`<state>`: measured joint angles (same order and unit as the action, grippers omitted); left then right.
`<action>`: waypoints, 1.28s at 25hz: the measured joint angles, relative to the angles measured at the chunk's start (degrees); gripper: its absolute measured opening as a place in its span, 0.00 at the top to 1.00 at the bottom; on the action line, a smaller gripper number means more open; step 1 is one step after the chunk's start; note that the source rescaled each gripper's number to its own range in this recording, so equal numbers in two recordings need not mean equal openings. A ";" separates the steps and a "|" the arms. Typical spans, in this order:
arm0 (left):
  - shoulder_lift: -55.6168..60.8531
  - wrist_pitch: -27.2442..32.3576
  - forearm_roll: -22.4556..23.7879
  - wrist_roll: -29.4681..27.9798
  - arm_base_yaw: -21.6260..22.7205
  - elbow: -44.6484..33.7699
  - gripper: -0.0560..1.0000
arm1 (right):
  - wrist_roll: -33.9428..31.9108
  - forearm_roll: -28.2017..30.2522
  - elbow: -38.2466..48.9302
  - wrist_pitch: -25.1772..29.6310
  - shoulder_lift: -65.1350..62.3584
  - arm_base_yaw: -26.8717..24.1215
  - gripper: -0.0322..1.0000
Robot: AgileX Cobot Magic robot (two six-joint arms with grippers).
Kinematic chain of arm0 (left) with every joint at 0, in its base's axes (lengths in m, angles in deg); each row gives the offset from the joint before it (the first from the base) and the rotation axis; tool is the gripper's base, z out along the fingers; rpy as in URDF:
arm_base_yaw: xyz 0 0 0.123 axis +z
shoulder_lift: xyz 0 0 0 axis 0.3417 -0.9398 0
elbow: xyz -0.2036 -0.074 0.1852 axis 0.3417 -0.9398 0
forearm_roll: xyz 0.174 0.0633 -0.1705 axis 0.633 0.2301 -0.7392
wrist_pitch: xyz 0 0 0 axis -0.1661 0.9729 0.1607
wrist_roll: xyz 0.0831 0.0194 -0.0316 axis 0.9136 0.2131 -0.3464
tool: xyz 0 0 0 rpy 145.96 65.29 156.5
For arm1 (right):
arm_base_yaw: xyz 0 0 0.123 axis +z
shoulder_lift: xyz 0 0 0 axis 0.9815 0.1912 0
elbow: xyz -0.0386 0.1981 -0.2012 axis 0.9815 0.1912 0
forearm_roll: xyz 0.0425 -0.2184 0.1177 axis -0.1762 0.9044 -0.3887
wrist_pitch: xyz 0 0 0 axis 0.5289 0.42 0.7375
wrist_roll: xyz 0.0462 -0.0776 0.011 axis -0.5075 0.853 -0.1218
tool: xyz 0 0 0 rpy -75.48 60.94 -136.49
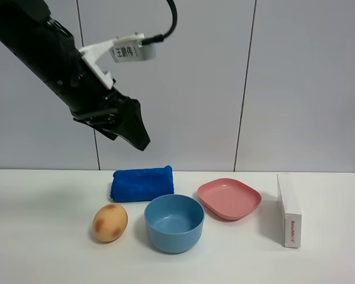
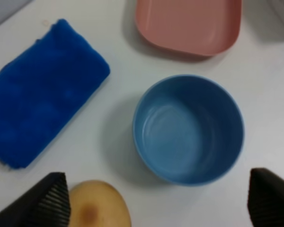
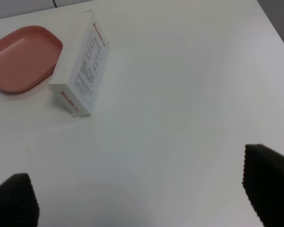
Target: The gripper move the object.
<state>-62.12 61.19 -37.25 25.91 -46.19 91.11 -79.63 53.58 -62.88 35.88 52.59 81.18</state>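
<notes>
The black two-fingered left gripper (image 1: pixel 141 141) hangs above the round light-blue plastic bowl (image 1: pixel 174 222), jaws spread and empty; the bowl sits ungrasped on the white tabletop (image 1: pixel 41 260).

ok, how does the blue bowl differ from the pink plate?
Colour: the bowl is light blue, the plate pink. Shape: the bowl is round with deep walls; the plate is a shallow rounded square. Place: the bowl sits in front of the blue towel; the plate sits beside the white box. Both stand upright, empty, on the white table.
</notes>
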 joint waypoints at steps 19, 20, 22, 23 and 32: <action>-15.55 -5.75 -0.12 9.02 -1.91 6.70 0.13 | 0.00 0.00 0.00 0.00 0.00 0.00 0.00; -16.16 -5.92 -0.12 9.02 -1.91 6.78 0.13 | 0.00 0.00 0.00 0.00 0.00 0.00 0.00; -17.45 -6.13 -0.12 9.02 -1.91 6.96 0.13 | 0.00 0.00 0.00 0.00 0.00 0.00 0.00; -17.93 -6.13 -0.12 9.02 -1.91 6.96 0.13 | 0.00 0.00 0.00 0.00 0.00 0.00 0.00; -21.66 -8.92 -0.56 9.03 -2.73 7.03 0.13 | 0.00 0.00 0.00 0.00 0.00 0.00 0.00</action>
<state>-83.78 52.27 -37.81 34.94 -48.92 98.14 -79.63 53.58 -62.88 35.88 52.59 81.18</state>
